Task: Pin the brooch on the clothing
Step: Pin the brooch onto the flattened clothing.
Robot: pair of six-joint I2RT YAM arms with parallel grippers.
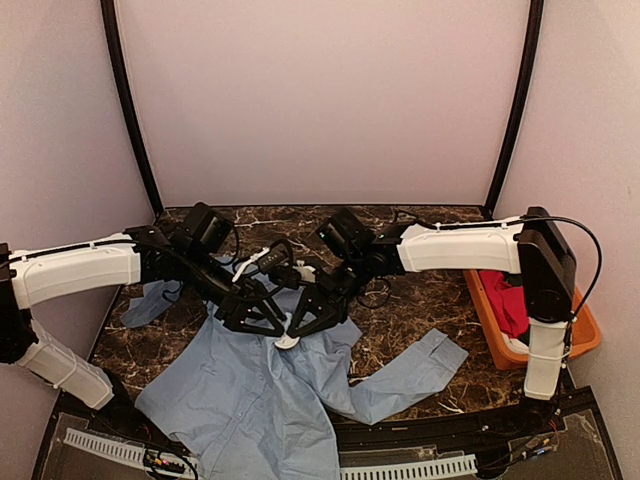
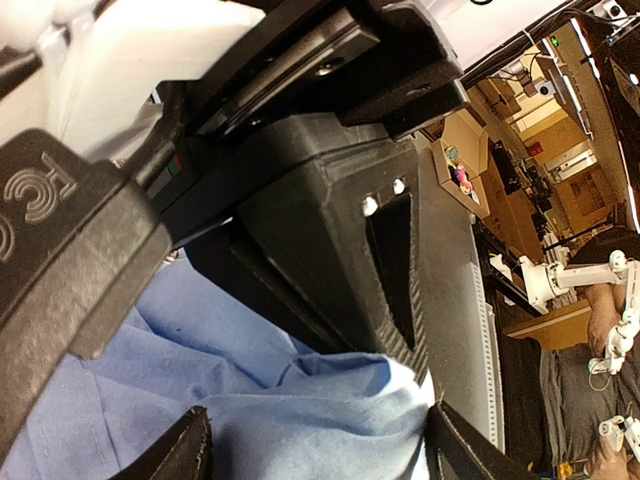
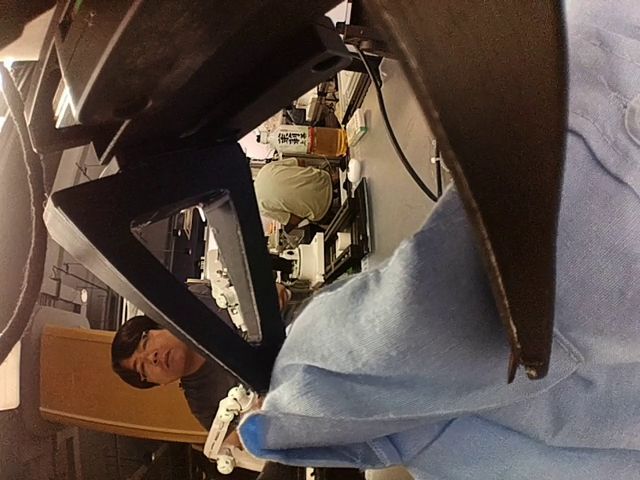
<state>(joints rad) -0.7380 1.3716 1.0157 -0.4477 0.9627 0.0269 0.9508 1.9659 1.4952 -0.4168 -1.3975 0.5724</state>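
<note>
The light blue shirt (image 1: 255,400) lies spread on the dark marble table (image 1: 420,305), one sleeve reaching right. My left gripper (image 1: 250,322) and right gripper (image 1: 317,318) meet tip to tip over its upper part. In the left wrist view the left gripper (image 2: 315,450) has its jaws apart, with a raised bulge of shirt cloth (image 2: 330,410) between them. In the right wrist view the right gripper (image 3: 395,375) also has its jaws apart, with a folded shirt edge (image 3: 400,330) between them. A small white piece (image 1: 288,341) shows under the tips; I cannot tell if it is the brooch.
An orange bin (image 1: 500,352) holding a red garment (image 1: 505,300) stands at the right table edge. A black cable (image 1: 376,292) loops behind the right gripper. Pale curtain walls and two black poles close in the back.
</note>
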